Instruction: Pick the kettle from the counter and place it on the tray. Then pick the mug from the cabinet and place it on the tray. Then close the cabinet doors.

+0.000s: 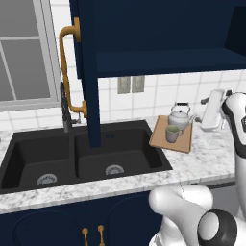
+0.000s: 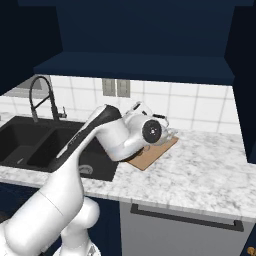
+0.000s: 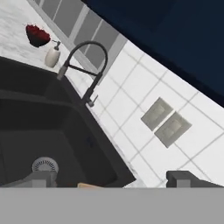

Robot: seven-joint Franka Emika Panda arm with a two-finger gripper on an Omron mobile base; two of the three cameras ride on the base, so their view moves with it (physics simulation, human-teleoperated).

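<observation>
Left base view: kettle (image 1: pixel 180 116) and mug (image 1: pixel 172 134) sit on the tray (image 1: pixel 184 142); the open cabinet door (image 1: pixel 88 72) hangs far left of my claw (image 1: pixel 206 102). Hand view: fingertips (image 3: pixel 183 179) spread, nothing between.

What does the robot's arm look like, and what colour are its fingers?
The arm is smooth, glossy white, made of fat rounded tubes, with dark grey round caps at the joints. No cables show. In the hand view its gripper ends in two small, blocky dark grey fingertips.
</observation>
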